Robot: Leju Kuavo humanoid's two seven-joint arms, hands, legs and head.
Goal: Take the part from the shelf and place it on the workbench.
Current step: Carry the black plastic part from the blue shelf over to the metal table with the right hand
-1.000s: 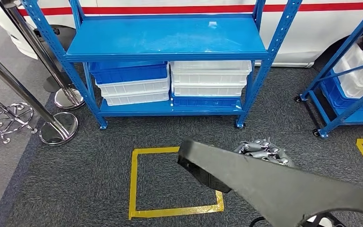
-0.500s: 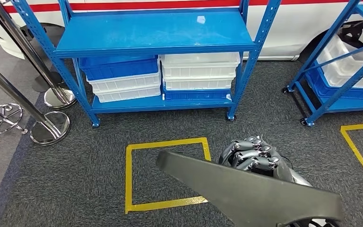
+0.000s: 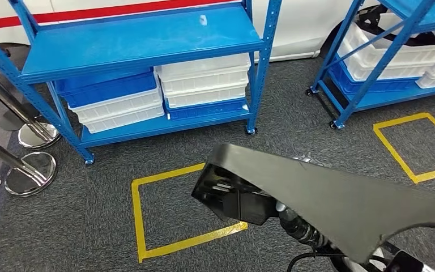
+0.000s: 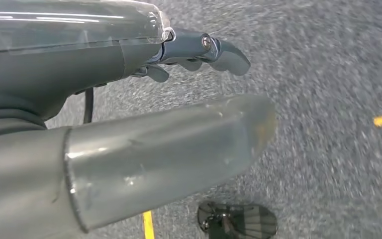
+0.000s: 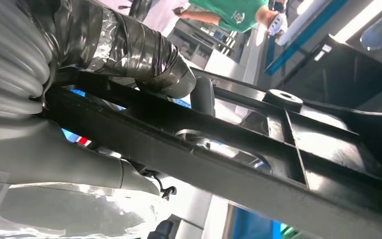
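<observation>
A large black plastic part (image 3: 328, 198) stretches across the lower right of the head view, above the carpet, its hollow underside end turned toward the shelf. In the right wrist view my right hand (image 5: 129, 55) grips the part (image 5: 278, 149) by its ribbed underside, with the taped thumb wrapped over a rib. In the head view the part covers most of that hand. My left hand (image 4: 104, 64) hangs over the grey carpet with thumb and fingers apart, holding nothing.
A blue shelf (image 3: 141, 42) with a bare top deck stands ahead, white and blue bins (image 3: 204, 79) stacked below. A second blue shelf (image 3: 385, 51) is at the right. Yellow tape squares (image 3: 139, 215) mark the carpet. Chrome post bases (image 3: 31, 173) stand left. A person (image 5: 229, 10) is nearby.
The whole view has swung, sliding the shelf left and bringing more of the second shelf in. The part now sits higher and shows its underside end, covering the right hand's fingers.
</observation>
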